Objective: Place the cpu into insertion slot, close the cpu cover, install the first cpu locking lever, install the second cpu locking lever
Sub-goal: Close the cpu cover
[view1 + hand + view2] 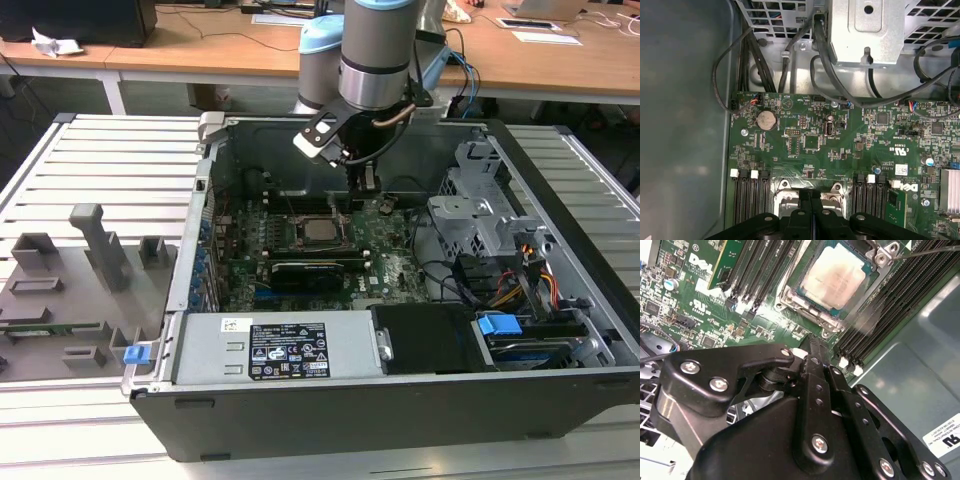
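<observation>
Cpu point(835, 277) in insertion slot point(799, 292) at mid-board, with memory slots point(765, 270) on both sides. Gripper point(365, 185) over board, just beside slot toward exterior view's right. Card point(312, 270) before slot. Power supply point(270, 348) along case front. Drive cage point(480, 210) at exterior view's right.

The place is a robotics lab or test workshop in an office-like room. An opened computer case point(350, 420) sits on a slatted metal workbench point(100, 160) beside grey part fixtures point(100, 245), with a robot arm point(375, 50) above it. Behind stand wooden desks point(200, 45) carrying papers point(545, 37).
</observation>
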